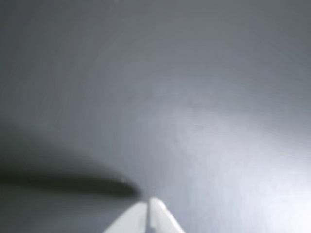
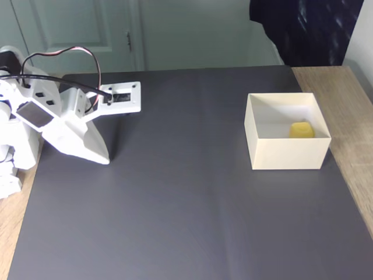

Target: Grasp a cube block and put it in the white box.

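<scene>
The yellow cube block (image 2: pixel 302 130) lies inside the white box (image 2: pixel 287 153), near its right wall, in the fixed view. The box stands on the dark mat at the right. My white gripper (image 2: pixel 104 158) rests far to the left, its tips pointing down onto the mat close to the arm's base. In the wrist view the gripper (image 1: pixel 148 204) enters from the bottom edge with its two white fingertips (image 1: pixel 160 211) pressed together, shut with nothing between them, just above the blurred grey mat.
A dark grey mat (image 2: pixel 186 204) covers most of the wooden table (image 2: pixel 344 87). The arm's white base (image 2: pixel 17 146) with red and black cables stands at the left edge. A dark cloth (image 2: pixel 303 29) hangs at the back right.
</scene>
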Motion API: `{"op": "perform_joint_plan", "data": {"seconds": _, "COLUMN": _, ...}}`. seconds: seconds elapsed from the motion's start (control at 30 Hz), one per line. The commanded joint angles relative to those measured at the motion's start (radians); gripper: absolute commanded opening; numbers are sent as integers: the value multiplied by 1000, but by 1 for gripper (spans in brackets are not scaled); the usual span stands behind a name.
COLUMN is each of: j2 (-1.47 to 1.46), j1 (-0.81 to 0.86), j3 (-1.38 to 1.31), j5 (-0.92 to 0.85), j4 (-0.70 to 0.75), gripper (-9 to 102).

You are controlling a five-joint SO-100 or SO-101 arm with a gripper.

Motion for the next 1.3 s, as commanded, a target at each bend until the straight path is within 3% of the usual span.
{"op": "perform_joint_plan", "data": {"seconds": 0.0, "j2": 6, "j1": 6, "j3": -5, "j5": 15, "j4": 37, "gripper": 1}}
{"op": "perform_joint_plan", "data": {"seconds": 0.33, "j2": 6, "j1": 15, "j3": -5, "j5": 35, "j4": 114, "gripper": 2}}
{"op": "perform_joint_plan", "data": {"seconds": 1.27, "j2": 6, "j1": 2, "j3": -5, "j5": -58, "j4": 127, "gripper": 2}}
